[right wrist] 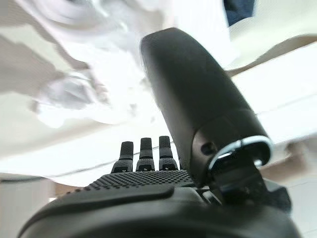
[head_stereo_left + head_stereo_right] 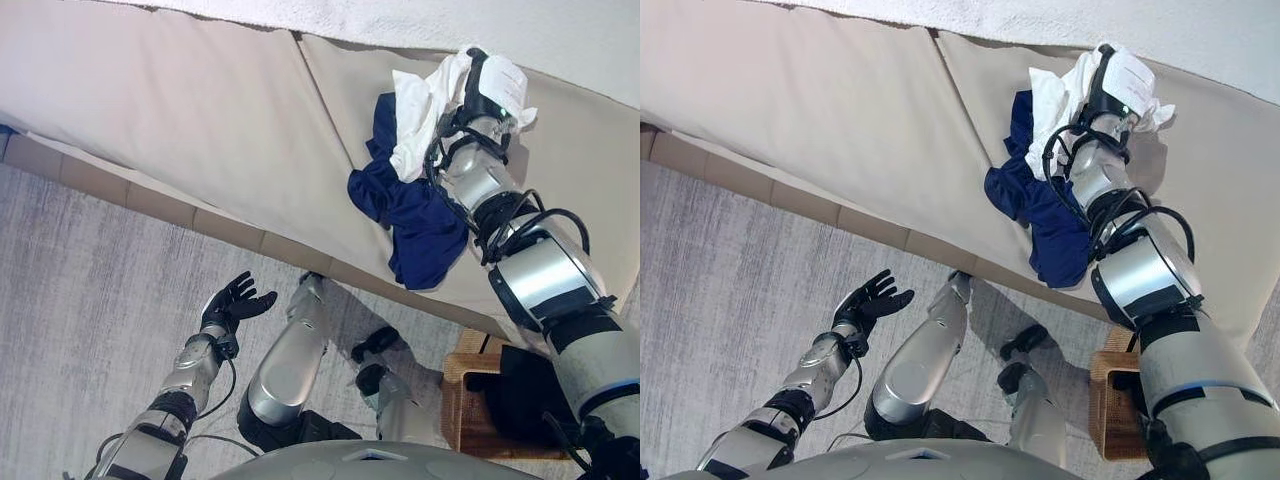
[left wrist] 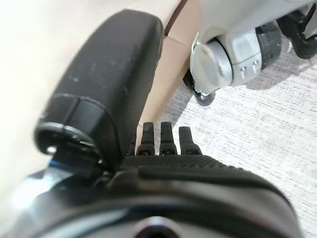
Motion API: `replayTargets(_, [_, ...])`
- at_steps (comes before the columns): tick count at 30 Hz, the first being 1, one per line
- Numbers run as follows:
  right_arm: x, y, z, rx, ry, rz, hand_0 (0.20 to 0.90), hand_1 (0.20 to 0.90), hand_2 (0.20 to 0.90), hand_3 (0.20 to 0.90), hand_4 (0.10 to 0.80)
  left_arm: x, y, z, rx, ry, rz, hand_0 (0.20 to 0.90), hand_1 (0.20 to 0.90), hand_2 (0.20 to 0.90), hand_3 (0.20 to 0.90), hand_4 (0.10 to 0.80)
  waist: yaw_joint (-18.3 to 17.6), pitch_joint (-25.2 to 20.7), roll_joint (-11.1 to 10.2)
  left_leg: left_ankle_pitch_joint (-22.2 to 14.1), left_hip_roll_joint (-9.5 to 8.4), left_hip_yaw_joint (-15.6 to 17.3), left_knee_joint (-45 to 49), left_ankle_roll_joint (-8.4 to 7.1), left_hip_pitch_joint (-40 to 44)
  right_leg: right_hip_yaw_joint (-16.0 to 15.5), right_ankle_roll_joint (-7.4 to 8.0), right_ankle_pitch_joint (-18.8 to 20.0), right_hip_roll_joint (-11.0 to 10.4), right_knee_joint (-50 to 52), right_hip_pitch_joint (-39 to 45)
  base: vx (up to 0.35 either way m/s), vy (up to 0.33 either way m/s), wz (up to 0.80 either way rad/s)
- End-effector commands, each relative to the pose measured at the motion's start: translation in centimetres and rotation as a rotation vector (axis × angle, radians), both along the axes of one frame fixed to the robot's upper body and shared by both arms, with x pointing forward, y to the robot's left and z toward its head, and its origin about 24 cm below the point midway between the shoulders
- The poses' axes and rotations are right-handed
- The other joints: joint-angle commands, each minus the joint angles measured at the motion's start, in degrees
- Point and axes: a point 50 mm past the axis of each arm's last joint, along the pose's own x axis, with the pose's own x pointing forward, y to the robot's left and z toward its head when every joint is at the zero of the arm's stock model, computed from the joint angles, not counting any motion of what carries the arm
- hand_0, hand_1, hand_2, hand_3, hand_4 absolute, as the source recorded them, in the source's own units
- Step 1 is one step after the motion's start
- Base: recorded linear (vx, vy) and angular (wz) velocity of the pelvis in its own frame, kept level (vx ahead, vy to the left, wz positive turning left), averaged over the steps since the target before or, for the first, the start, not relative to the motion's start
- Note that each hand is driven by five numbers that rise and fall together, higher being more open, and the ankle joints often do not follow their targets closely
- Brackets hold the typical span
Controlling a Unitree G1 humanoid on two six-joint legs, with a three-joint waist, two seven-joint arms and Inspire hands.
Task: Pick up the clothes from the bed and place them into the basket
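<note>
A white garment [image 2: 420, 112] and a navy garment [image 2: 420, 225] lie bunched together on the beige bed [image 2: 200, 110], with the navy one hanging toward the bed's near edge. My right hand [image 2: 487, 85] rests on the far side of the white garment. In the right wrist view its fingers [image 1: 141, 151] are straight and the white cloth [image 1: 94, 94] lies just past them. My left hand [image 2: 232, 303] is open and empty, held above the floor in front of the bed. The wicker basket [image 2: 462, 400] stands on the floor at lower right, partly hidden by my right arm.
A white textured blanket [image 2: 420, 25] covers the bed's far part. A seam [image 2: 330, 130] divides the beige cover. A tan bed base [image 2: 150, 195] runs along the grey carpet [image 2: 90, 300]. Something dark lies in the basket.
</note>
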Motion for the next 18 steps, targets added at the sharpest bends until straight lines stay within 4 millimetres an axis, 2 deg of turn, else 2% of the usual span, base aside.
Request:
replayTargets(1, [-0.2,-0.5,5.9,-0.231,-0.067,-0.05,0.9,0.9,0.9,0.9,0.8,-1.9,2.3,0.0,0.017,-0.016,0.029,0.9,0.9,0.9,0.9,0.8,1.3,0.04,-1.77,-4.73,-0.69,3.87,3.58,5.66,-0.64,2.54,-1.04,1.31,-0.81,6.05,-1.53,0.028,-0.033,0.1])
replayTargets(4, [-0.2,0.0,6.9,-0.363,-0.065,-0.074,0.9,0.9,0.9,0.9,0.8,-2.5,2.6,-0.2,0.019,-0.008,0.02,0.9,0.9,0.9,0.9,0.8,2.4,0.04,-2.08,-4.39,-0.56,3.01,3.69,5.37,-1.69,1.56,-1.02,1.45,-0.48,5.99,-2.28,0.037,-0.022,0.19])
replayTargets(6, [-0.2,0.4,7.5,-0.352,-0.058,-0.086,0.9,0.9,0.9,0.9,0.8,-2.8,2.8,-0.3,0.019,-0.003,0.015,0.9,0.9,0.9,0.9,0.8,3.11,0.04,-2.35,-4.23,-0.45,2.59,3.87,5.21,-2.55,0.74,-1.01,1.53,-0.33,6.26,-3.11,0.033,-0.01,0.13])
replayTargets(8, [-0.2,-0.3,7.3,-0.288,0.032,-0.146,0.9,0.9,0.9,0.9,0.8,-3.0,2.9,-0.4,0.019,0.003,0.011,0.9,0.9,0.9,0.9,0.8,3.48,0.04,-2.59,-4.06,-0.53,2.62,4.02,5.12,-3.48,0.07,-0.94,1.65,-0.19,6.3,-3.99,0.006,0.008,0.13])
replayTargets(9, [-0.2,-1.1,6.6,-0.216,0.107,-0.183,0.733,0.733,0.733,0.705,0.605,-3.1,2.9,-0.4,0.02,0.004,0.009,0.9,0.9,0.9,0.9,0.8,3.6,0.04,-2.73,-3.98,-0.51,2.71,4.06,5.12,-4.07,-0.29,-0.9,1.8,-0.1,6.18,-4.47,-0.012,-0.022,0.1])
replayTargets(10, [-0.3,-1.9,5.4,-0.095,0.177,-0.218,0.3,0.3,0.3,0.2,0.1,-3.4,3.1,-0.4,0.02,0.003,0.01,0.9,0.9,0.9,0.9,0.8,3.68,0.04,-2.94,-3.9,-0.42,2.68,4.1,5.09,-4.69,-0.68,-0.8,2.02,0.15,5.86,-4.9,-0.015,-0.038,0.03])
replayTargets(14, [-0.8,-3.8,1.7,0.211,0.383,-0.284,0.3,0.3,0.3,0.2,0.1,-3.9,3.9,-0.4,0.026,0.0,0.017,0.9,0.9,0.9,0.9,0.8,4.19,0.04,-3.42,-4.12,-0.05,2.41,4.21,4.9,-5.26,-1.91,-0.8,2.4,0.42,5.37,-5.25,-0.012,-0.057,0.12])
replayTargets(16, [-0.9,-4.3,1.6,0.256,0.343,-0.276,0.3,0.3,0.3,0.2,0.1,-3.8,4.5,-0.2,0.036,-0.004,0.026,0.9,0.9,0.9,0.9,0.8,4.14,0.04,-3.68,-4.37,0.33,2.38,4.14,4.79,-4.85,-2.13,-0.71,2.65,0.36,5.34,-4.69,0.007,-0.078,0.05])
replayTargets(18, [-0.8,-4.5,3.9,0.319,0.096,-0.241,0.3,0.3,0.3,0.2,0.1,-3.5,5.2,0.1,0.047,-0.012,0.054,0.9,0.9,0.9,0.9,0.8,3.36,0.04,-4.58,-4.84,0.93,2.79,3.81,4.74,-3.7,-1.17,-0.65,2.86,0.63,5.27,-3.93,-0.012,-0.078,-0.02])
